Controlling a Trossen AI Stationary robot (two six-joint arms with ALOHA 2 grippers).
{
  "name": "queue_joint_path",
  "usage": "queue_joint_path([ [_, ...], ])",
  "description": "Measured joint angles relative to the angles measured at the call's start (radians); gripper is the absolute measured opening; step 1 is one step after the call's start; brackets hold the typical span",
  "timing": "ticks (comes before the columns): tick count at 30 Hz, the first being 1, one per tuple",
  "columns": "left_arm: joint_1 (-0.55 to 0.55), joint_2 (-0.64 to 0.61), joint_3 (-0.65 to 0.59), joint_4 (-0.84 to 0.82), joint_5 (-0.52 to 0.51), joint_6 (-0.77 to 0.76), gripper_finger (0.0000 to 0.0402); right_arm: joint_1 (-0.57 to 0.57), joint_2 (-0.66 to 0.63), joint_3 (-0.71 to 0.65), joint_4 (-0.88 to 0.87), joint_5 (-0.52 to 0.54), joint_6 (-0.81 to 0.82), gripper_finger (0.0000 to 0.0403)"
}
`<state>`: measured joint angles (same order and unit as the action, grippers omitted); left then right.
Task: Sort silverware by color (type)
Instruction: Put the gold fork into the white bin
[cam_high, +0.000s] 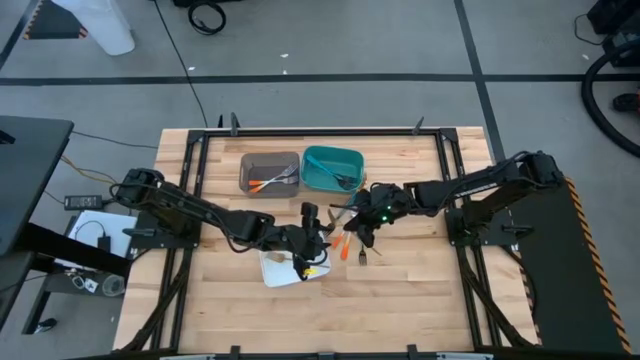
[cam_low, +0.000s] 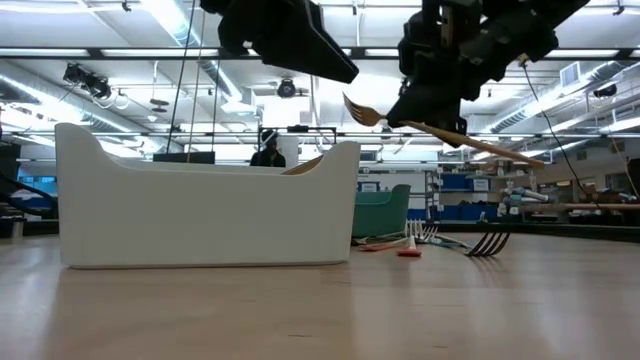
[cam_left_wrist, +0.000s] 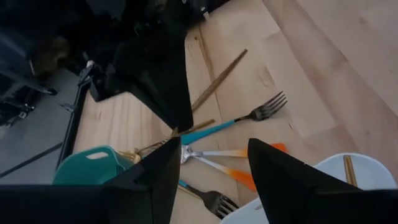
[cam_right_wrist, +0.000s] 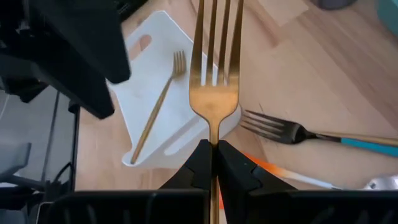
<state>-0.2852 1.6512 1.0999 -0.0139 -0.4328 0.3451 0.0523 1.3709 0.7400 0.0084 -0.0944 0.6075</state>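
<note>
My right gripper (cam_right_wrist: 213, 149) is shut on a gold fork (cam_right_wrist: 214, 93), held above the table beside the white tray (cam_right_wrist: 155, 74). A second gold fork (cam_right_wrist: 158, 102) lies inside that tray. My left gripper (cam_left_wrist: 214, 168) is open and hovers over the tray's right end (cam_high: 300, 262), touching nothing. Loose silverware lies flat on the wood between the grippers: a teal-handled fork (cam_left_wrist: 249, 118) and orange-handled pieces (cam_left_wrist: 249, 177). In the low view the held fork (cam_low: 440, 130) hangs in the air to the right of the tray (cam_low: 200, 220). My right gripper pinches the gold fork at the neck (cam_right_wrist: 214, 135), just behind the tines, between its two fingers. The fingers lie along the fork, with the tines pointing forward past the fingertips. The fork is lifted clear and nearly level, and its handle (cam_low: 510, 152) trails back under the gripper.
A grey bin (cam_high: 270, 172) with orange-handled pieces and a teal bin (cam_high: 333, 168) stand side by side toward the table's far edge. Another fork (cam_low: 488, 243) lies on the wood to the right. Bare wood stretches along the near edge. A person stands far behind (cam_low: 268, 150).
</note>
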Motion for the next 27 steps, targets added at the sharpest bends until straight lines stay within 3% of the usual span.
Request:
queue_joint_path([
  [7,0.003,0.040,0.047,-0.042,-0.010,0.016,0.0195,0.018,0.123,0.074,-0.004,-0.004,0.002,0.0019],
  [11,-0.007,0.080,0.104,-0.195,-0.070,0.004,0.0194,0.018,0.168,0.105,-0.005,-0.009,-0.002,0.0019],
  [17,-0.022,0.132,0.192,-0.393,-0.157,0.008,0.0194,0.018,0.182,0.124,-0.001,-0.030,0.003,0.0019],
  [27,-0.027,0.172,0.230,-0.441,-0.163,0.144,0.0168,0.006,0.181,0.124,0.002,-0.066,0.011,0.0019],
])
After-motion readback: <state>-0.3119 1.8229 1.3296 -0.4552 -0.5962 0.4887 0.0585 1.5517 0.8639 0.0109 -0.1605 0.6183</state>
